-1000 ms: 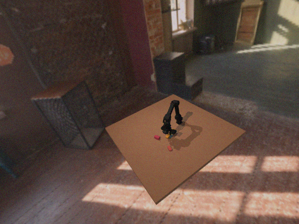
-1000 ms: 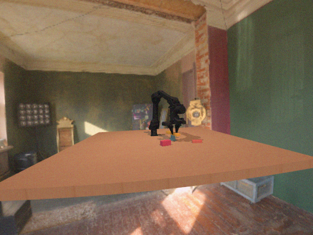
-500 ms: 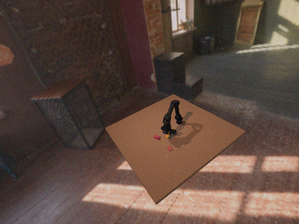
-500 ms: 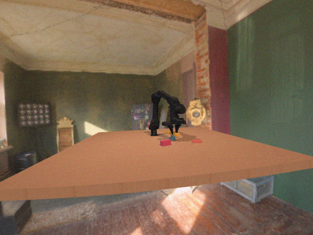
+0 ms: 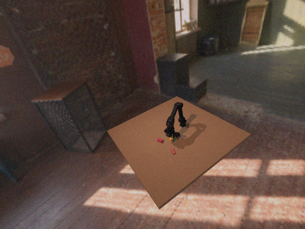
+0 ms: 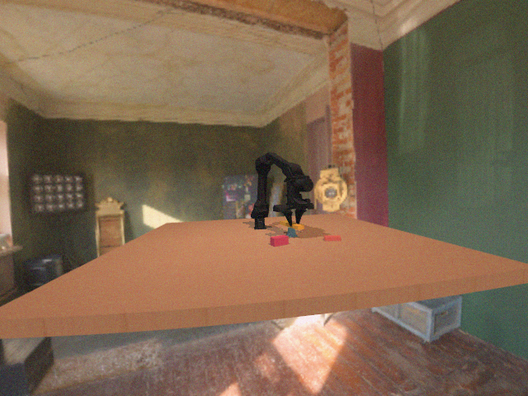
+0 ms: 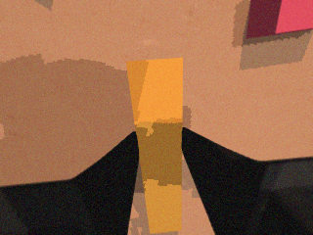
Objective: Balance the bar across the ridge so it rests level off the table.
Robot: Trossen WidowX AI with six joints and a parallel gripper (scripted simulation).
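Bar, orange-yellow and long (image 5: 171,139) (image 6: 298,227) (image 7: 165,93), sits crosswise between the two black fingers of the gripper (image 5: 174,137) (image 6: 294,224) (image 7: 158,134). The jaws stand partly open, a bit over a third of their spread, closed onto the bar's sides, with one finger at each side. In the wrist view the bar runs up and down, one end reaching past the fingertips and the other extending back between the fingers. A dark band of shadow crosses its middle, with brighter orange toward the far end.

The gripper points downward, low over the brown table (image 5: 157,172) (image 6: 264,272) (image 7: 235,108), and the black arm (image 5: 174,113) (image 6: 262,183) bends over at its elbow above it. A small teal piece (image 5: 174,139) (image 6: 292,233), apparently the ridge, stands on the table near the bar and the fingertips. Whether the bar touches that piece, whether it is clear of the table and whether it is truly level cannot be told from these views.

A crimson block (image 5: 160,140) (image 6: 279,240) (image 7: 296,16) lies on the table near the bar, apart from it. A flatter, orange-red block (image 5: 173,151) (image 6: 332,238) lies farther off, apart from both the bar and the crimson block.
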